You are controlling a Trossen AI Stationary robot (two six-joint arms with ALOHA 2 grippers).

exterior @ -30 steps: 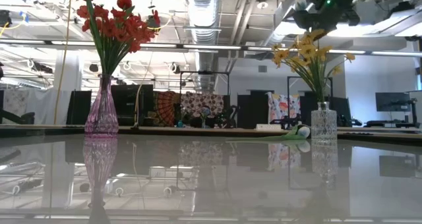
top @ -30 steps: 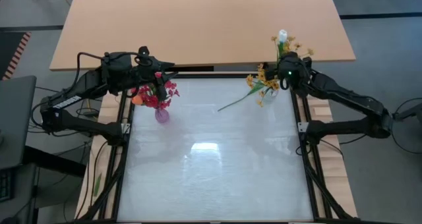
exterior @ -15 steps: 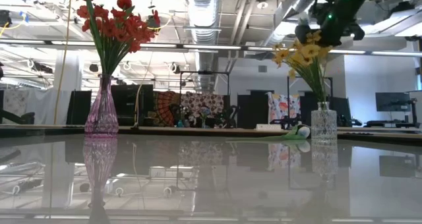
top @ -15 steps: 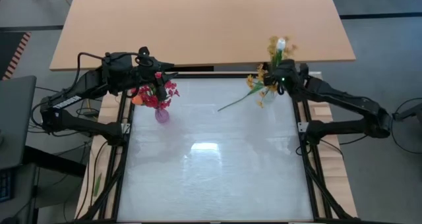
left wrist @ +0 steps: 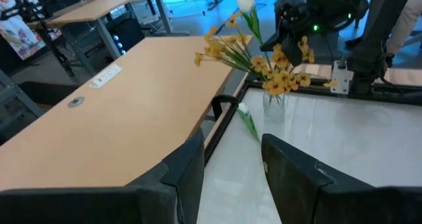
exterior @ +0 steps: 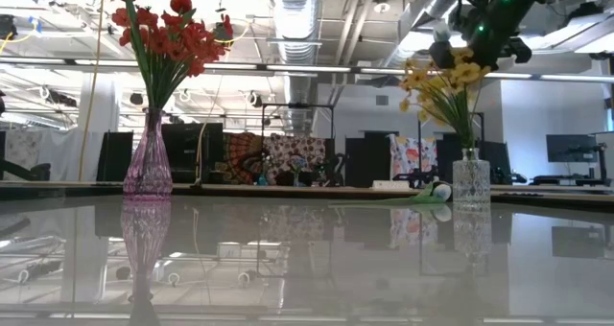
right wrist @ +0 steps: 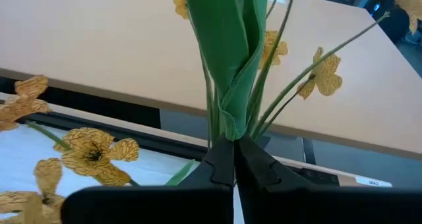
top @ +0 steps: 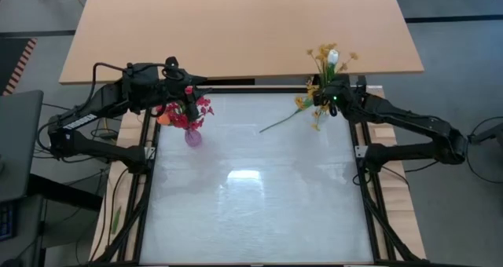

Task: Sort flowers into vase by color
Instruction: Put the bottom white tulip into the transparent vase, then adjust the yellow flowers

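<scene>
Tulip (right wrist: 227,66) green-stemmed, white-bloomed, pinched in right jaws.

Right gripper (right wrist: 234,159) closed on green stem and leaf (right wrist: 227,59). Yellow flowers (right wrist: 92,155) spread either side of the fingers (right wrist: 217,171). Wooden desk (right wrist: 99,46) behind, its dark edge bordering white table (right wrist: 26,158).

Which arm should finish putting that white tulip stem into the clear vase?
Right. The right gripper is shut on the white tulip stem above the clear vase; the left gripper is over the pink vase.
</scene>
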